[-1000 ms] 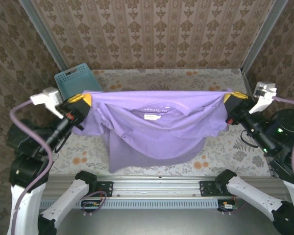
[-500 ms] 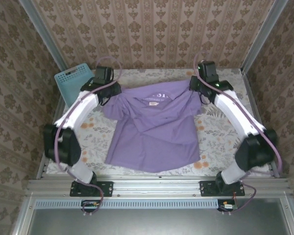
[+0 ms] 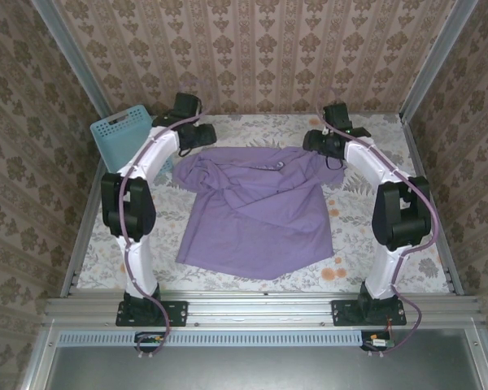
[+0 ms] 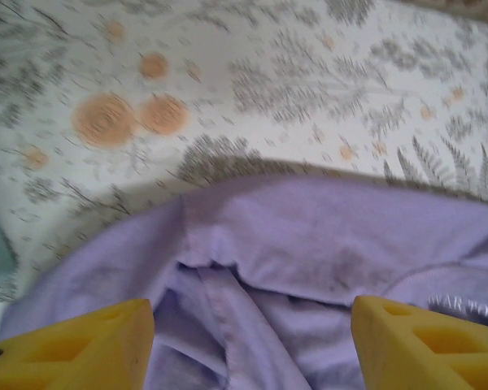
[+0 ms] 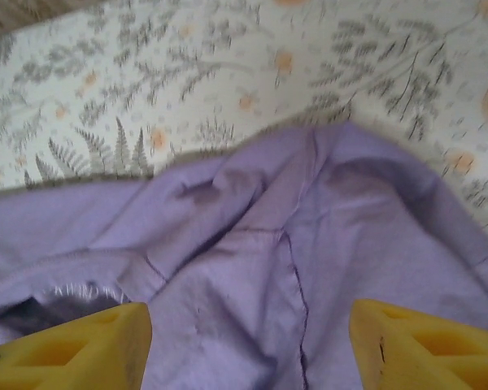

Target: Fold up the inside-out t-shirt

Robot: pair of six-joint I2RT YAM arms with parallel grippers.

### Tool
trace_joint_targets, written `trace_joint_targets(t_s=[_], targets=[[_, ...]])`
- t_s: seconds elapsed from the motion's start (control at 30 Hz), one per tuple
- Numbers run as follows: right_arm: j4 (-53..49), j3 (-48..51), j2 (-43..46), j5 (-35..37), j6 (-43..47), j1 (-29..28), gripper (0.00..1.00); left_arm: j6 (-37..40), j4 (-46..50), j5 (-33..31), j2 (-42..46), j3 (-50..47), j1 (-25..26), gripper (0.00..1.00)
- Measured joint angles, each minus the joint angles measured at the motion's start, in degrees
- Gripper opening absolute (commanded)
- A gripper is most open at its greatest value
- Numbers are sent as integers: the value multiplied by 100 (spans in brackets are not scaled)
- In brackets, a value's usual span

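The lavender-purple t-shirt (image 3: 256, 215) lies spread on the flowered table, hem toward the near edge, its collar end crumpled at the far side. My left gripper (image 3: 192, 140) is stretched out over the shirt's far left shoulder. It stands open, yellow fingers (image 4: 73, 345) wide apart above loose folds of the t-shirt (image 4: 309, 260); a bit of white lettering (image 4: 464, 307) shows at the right. My right gripper (image 3: 319, 142) hovers at the far right shoulder, also open, with its fingers (image 5: 427, 345) spread over a seamed sleeve of the t-shirt (image 5: 293, 268).
A light-blue lattice basket (image 3: 124, 134) stands at the far left corner, close to the left arm. The table cover (image 3: 374, 244) shows bare beside the shirt on the right and left. Patterned walls close in on three sides.
Both arms reached farther toward the back and let go of the shoulders. The shirt's collar end has dropped and crumpled, hiding most of the lettering.
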State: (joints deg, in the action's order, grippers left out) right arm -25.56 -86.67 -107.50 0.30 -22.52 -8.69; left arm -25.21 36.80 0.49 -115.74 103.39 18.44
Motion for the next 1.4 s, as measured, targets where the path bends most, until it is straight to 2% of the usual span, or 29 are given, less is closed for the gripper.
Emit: trace_joint_targets(t_s=[0.27,0.43,0.53,0.73,0.93,1.07,1.23,1.4], targets=[[4,24,-501,55,-20,7,69,22,-13,-79,-564,-94,24,64],[7,-367,-1185,-114,-42,44,64,109,11,-138,-1213,142,7,58],[11,-597,-1515,-310,-74,55,58,157,13,-136,-1480,302,-4,51],[-7,-1128,-1989,-551,-111,55,35,247,4,-120,-1637,470,-20,31],[-61,-1370,-2105,-555,-26,55,0,326,-92,-74,-1644,566,-20,8],[-96,-1390,-2105,-505,28,55,0,363,-103,-70,-1628,566,-33,0],[-181,-1357,-1961,-433,66,55,0,352,-125,-24,-1388,481,-96,0],[-181,-1252,-1401,-319,136,81,0,136,-315,289,-772,223,-267,0]])
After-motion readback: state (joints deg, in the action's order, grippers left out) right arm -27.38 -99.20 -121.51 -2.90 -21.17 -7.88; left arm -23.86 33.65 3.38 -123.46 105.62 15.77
